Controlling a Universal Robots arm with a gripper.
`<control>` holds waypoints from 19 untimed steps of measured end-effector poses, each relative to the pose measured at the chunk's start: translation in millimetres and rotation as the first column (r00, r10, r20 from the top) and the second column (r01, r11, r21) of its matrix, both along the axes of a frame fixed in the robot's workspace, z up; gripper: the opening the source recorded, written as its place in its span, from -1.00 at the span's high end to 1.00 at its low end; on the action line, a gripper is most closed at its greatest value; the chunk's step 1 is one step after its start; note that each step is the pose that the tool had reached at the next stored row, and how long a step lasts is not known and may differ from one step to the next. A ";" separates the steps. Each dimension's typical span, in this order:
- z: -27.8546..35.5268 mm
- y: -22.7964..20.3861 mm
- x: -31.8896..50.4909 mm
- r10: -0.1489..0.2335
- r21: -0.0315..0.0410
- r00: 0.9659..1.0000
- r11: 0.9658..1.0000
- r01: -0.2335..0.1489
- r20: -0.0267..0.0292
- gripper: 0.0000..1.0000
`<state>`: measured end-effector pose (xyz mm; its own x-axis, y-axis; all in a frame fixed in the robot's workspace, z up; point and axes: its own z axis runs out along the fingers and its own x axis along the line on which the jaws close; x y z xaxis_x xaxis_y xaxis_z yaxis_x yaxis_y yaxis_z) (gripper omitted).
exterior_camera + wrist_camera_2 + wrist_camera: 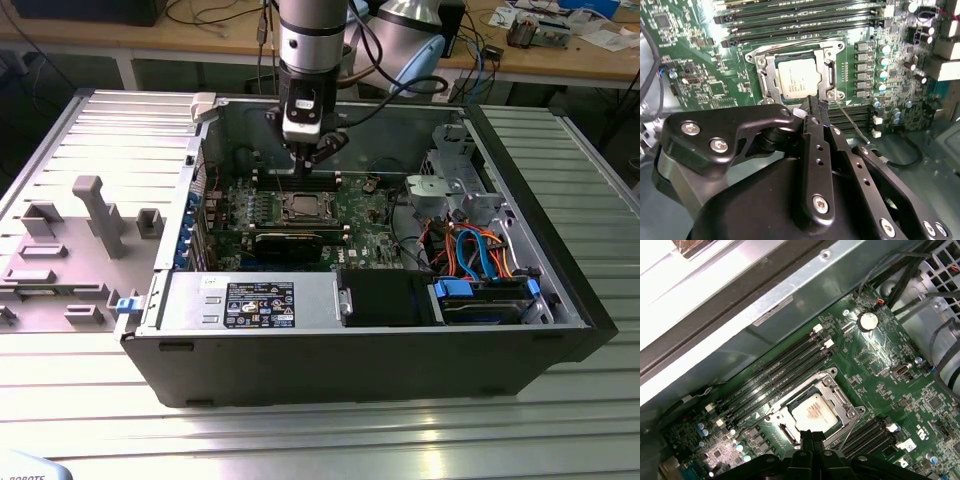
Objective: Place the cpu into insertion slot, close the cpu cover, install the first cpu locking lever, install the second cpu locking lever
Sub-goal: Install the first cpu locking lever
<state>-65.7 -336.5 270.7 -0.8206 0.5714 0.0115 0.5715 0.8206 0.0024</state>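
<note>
cpu (pixel 812 411): 1 corner hid behind gripper (pixel 810 434), first wrist view.
arm (pixel 312 40): I lose upper pt at exterior view's edge.

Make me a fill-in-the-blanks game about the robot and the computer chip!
The cpu lies inside the insertion ___. The circuit board around it is coloured ___. The claw hangs close to the cpu cover with its fingers ___.
Missing words: slot; green; shut.

Silver arm (pixel 312 40), blk pincer (pixel 811 103) w/ silver screws (pixel 719 145).
</note>
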 end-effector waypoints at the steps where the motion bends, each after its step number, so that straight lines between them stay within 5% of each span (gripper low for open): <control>1: 0.0 0.0 -0.1 0.013 0.000 1.000 1.000 -0.013 0.000 0.79; 8: -0.1 0.0 -0.3 0.093 0.000 0.996 0.996 -0.093 0.000 0.79; 19: -0.1 0.1 -3.5 0.096 0.000 0.995 0.995 -0.096 0.000 0.79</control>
<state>-69.1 -336.4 270.6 -0.8717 0.4899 0.0114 0.4899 0.8718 0.0027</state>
